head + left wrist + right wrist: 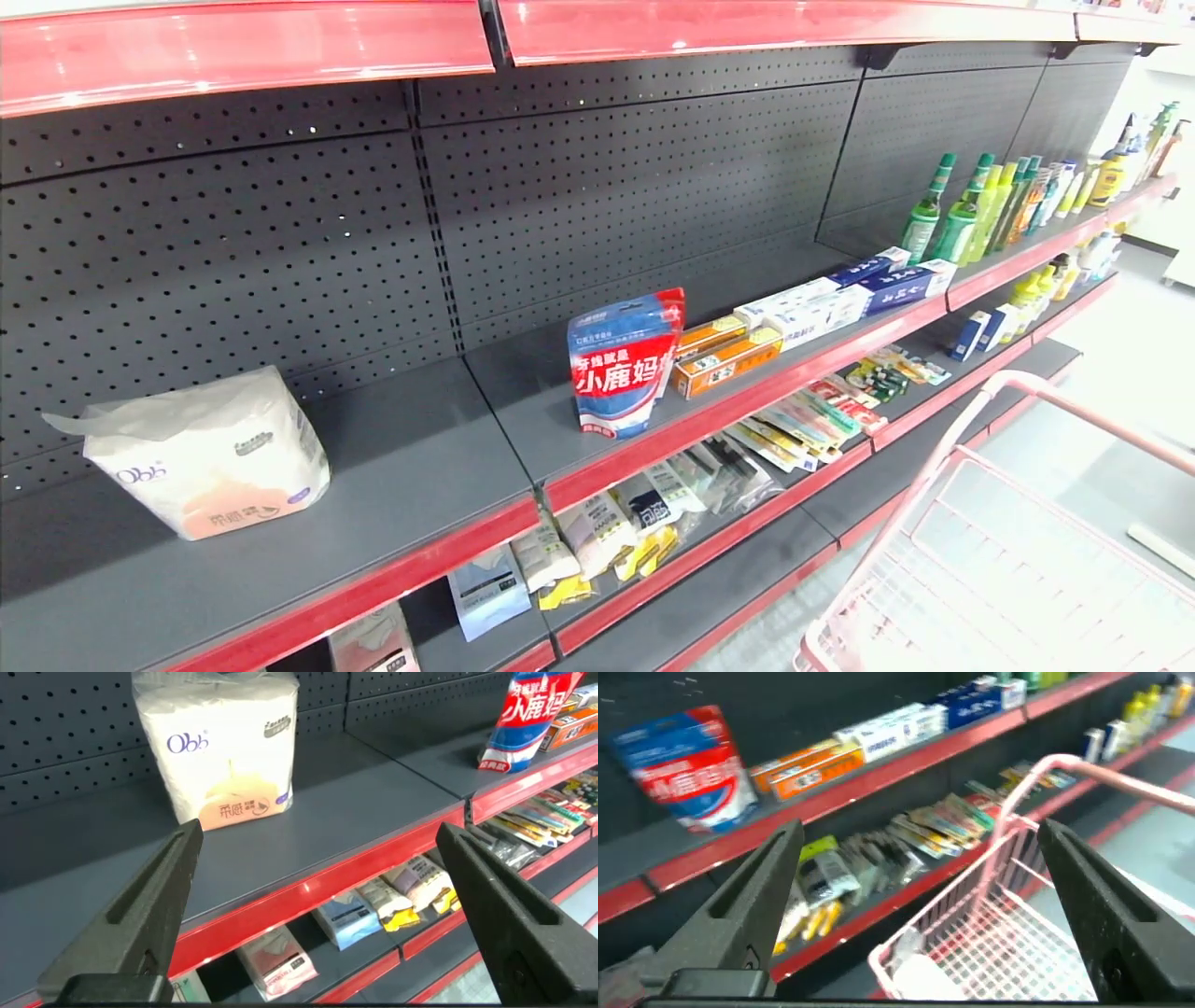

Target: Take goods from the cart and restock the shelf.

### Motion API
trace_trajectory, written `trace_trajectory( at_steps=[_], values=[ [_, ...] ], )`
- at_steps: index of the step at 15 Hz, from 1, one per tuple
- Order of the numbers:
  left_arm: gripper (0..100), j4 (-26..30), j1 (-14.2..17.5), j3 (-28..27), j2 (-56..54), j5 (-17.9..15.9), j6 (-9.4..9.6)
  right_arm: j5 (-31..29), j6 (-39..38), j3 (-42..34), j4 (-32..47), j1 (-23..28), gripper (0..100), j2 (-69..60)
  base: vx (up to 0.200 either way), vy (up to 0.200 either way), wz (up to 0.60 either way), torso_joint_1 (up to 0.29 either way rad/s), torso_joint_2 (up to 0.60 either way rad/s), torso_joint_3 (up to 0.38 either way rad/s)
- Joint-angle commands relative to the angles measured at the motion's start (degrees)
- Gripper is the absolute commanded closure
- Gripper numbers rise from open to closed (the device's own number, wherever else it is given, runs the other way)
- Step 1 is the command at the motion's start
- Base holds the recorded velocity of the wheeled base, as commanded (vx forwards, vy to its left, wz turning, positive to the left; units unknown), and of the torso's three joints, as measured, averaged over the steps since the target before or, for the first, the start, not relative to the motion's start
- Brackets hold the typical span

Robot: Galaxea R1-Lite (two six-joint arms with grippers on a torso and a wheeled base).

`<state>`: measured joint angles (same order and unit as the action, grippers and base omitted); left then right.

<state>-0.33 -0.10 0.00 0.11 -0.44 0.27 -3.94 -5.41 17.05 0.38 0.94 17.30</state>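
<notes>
Along the robot's front runs the long dark-grey metal shelf (420,448) with a red front lip and a black pegboard back. The pink wire shopping cart (1008,579) stands to the right of it, below shelf height. On the shelf a white soft pack of tissue rolls (210,457) sits well apart from an upright blue-and-red stand-up pouch (624,364), which has flat orange cardboard boxes (728,359) just beside it.

The left gripper (318,835) hovers in front of the shelf lip near the tissue pack, fingers spread wide with nothing between them. The right gripper (920,829) is held level short of the cart, also spread wide and unloaded. The step in hand is probably fetching the next item, and the right arm is better placed for it. It should move over the cart, descend straight between the wire walls, close squarely on the item, lift clear of the rim before swinging, and set down in the gap between tissue pack and pouch.

The right wrist view looks ahead to the basket, where a small pale rounded object (920,975) lies at the near corner; I cannot tell what it is. The head view adds the shelf's full run, and the left wrist view shows the deck close up.
</notes>
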Motion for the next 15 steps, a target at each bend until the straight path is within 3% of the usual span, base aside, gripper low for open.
trace_trajectory(
  at_steps=[1,2,5,8,15],
  values=[
    [0,-0.02,0.01,0.00,-0.02,0.00,0.00,-4.06,4.45,15.55,0.06,5.21,0,32.10,0.000,0.000,0.00,0.000,0.00,0.000],
    [0,-0.02,0.01,0.00,-0.02,0.00,0.00,-4.32,5.32,13.79,-3.01,7.32,0,43.17,0.000,0.000,0.00,0.000,0.00,0.000],
    [0,-0.02,0.01,0.00,-0.02,0.00,0.08,-2.21,13.76,8.35,-3.54,6.53,0,59.34,0.000,0.000,0.00,0.000,0.00,0.000],
    [0,-0.02,0.01,0.00,-0.02,0.00,0.00,1.13,17.54,10.02,-3.72,1.17,0,74.20,0.000,0.000,0.00,0.000,0.00,0.000],
    [0,-0.02,0.01,0.00,-0.02,0.00,0.00,1.30,17.89,11.33,-4.51,-8.76,0,87.29,0.000,0.000,0.00,0.000,0.00,0.000]
  ],
)
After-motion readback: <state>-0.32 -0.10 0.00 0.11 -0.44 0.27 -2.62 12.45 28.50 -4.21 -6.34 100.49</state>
